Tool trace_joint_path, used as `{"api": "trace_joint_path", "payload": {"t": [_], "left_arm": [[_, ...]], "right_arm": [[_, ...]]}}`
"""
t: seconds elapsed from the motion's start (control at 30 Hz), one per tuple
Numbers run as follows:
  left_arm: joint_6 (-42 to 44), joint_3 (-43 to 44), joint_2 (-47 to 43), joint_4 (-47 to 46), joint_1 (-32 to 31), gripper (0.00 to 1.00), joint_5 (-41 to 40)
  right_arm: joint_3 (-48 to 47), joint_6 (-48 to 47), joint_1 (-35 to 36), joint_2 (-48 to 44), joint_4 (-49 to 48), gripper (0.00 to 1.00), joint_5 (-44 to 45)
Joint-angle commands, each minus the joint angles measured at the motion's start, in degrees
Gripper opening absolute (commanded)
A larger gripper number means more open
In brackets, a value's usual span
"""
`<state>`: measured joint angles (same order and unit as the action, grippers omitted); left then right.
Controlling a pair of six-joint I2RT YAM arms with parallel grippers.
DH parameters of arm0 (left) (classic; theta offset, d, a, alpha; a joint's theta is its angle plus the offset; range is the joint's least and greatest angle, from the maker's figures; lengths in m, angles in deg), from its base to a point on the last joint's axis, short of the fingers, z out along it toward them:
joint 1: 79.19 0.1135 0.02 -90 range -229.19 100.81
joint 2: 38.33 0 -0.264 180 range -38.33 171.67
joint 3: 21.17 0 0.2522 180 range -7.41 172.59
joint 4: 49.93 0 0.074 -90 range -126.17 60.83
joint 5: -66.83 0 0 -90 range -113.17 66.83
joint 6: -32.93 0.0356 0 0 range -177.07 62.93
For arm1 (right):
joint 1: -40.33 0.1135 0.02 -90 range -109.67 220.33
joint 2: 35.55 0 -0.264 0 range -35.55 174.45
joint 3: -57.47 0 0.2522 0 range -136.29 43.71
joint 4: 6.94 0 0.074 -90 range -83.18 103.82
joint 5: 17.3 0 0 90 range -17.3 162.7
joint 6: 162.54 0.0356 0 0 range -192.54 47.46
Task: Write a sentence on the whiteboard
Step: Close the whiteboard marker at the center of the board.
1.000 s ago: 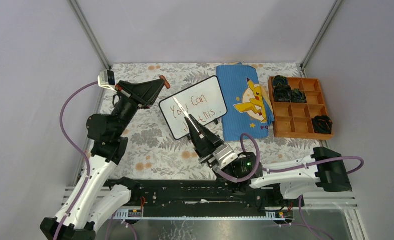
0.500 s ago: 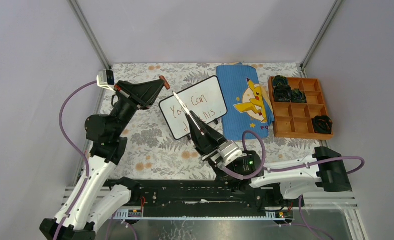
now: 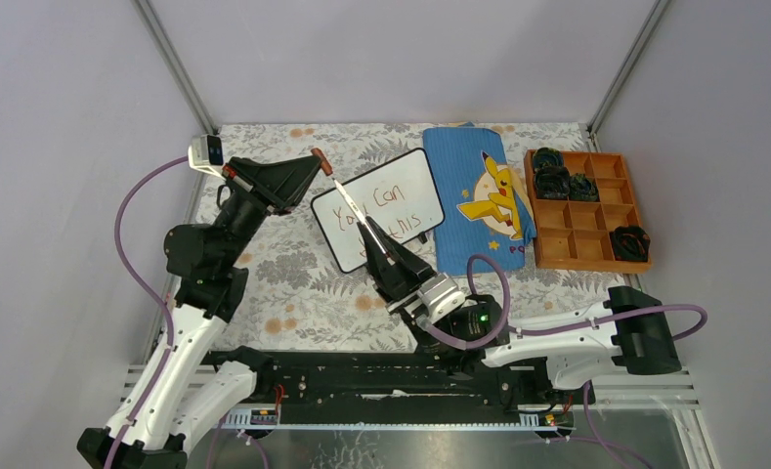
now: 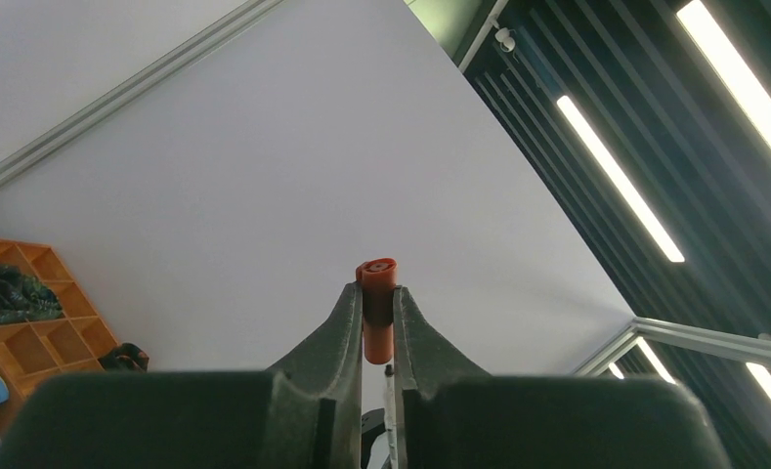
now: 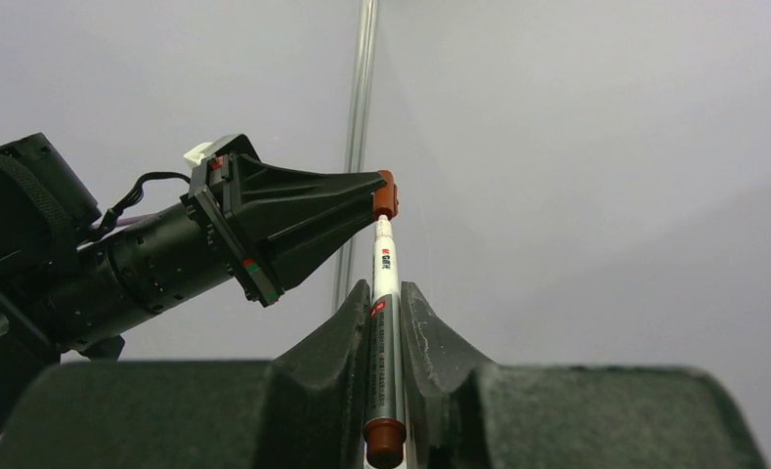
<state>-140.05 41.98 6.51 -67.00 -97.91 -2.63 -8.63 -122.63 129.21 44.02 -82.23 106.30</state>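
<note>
The whiteboard [image 3: 401, 176] lies tilted on the floral tablecloth, and the sentence [image 3: 386, 196] "You can do this" is on it in thin red-brown handwriting. My left gripper [image 3: 313, 160] hangs above the board's left corner, shut on an orange-brown marker cap [image 3: 318, 153] [image 4: 376, 308]. My right gripper [image 3: 377, 246] is shut on a white and silver marker [image 3: 356, 207] [image 5: 383, 322]. The marker slants up-left over the board. Its tip [image 5: 383, 225] sits right at the cap [image 5: 386, 199]; whether they touch I cannot tell.
A blue cloth with a yellow cartoon figure [image 3: 471, 195] lies to the right of the board. Further right stands an orange compartment tray [image 3: 577, 205] holding several black items [image 3: 551, 178]. Metal frame posts [image 3: 174, 66] rise at the back corners.
My right gripper has carried the marker up slightly, bringing its tip closer to the cap. The left gripper has held still with the cap.
</note>
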Motion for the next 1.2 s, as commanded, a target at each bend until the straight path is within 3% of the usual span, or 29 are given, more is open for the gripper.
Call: {"api": "trace_joint_path", "payload": {"t": [0.0,1.17], "left_arm": [[0.36,2.12,-0.43,-2.73,-0.35,0.00,1.17],[1.77,1.26,-0.96,-0.99,-1.41,0.00,1.66]], "right_arm": [[-2.50,-0.27,0.34,0.14,-8.64,0.00,1.19],[-4.48,-1.33,0.26,1.64,-8.60,0.00,2.00]]}}
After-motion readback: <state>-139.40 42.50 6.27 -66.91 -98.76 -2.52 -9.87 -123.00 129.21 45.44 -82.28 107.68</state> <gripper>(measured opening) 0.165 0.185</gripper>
